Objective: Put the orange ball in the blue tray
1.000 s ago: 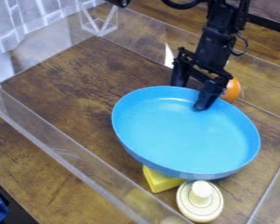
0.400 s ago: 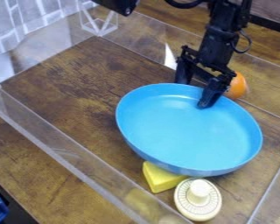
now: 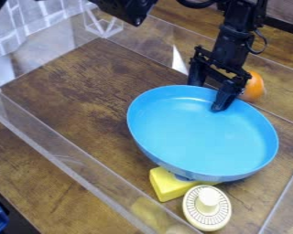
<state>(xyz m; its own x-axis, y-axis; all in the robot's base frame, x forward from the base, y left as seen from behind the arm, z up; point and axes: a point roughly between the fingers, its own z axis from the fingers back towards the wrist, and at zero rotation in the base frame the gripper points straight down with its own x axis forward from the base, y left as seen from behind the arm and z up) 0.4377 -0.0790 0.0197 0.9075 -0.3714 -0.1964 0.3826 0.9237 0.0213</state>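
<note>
Since a second ago, the tray and ball sit slightly further right in the picture, and the gripper (image 3: 219,87) stands a touch further right, hard by the ball (image 3: 252,85); the tray (image 3: 174,137) and ball keep their places relative to each other. Black and angular, the gripper points down with its fingers (image 3: 220,99) spread wide, holding nothing, the tips at the tray's far rim. Glossy and round, the orange ball lies on the table (image 3: 76,101) just outside the tray's far right rim, partly hidden behind the gripper. Smooth sky-blue plastic makes up the tray, a big shallow round dish with a raised rim. At its near edge a yellow block (image 3: 168,186) pokes out from under it, and a pale ridged disc (image 3: 207,207) lies just beside that. Dark wood grain shows on the table, which is edged by clear plastic walls (image 3: 39,137). No writing can be read.
</note>
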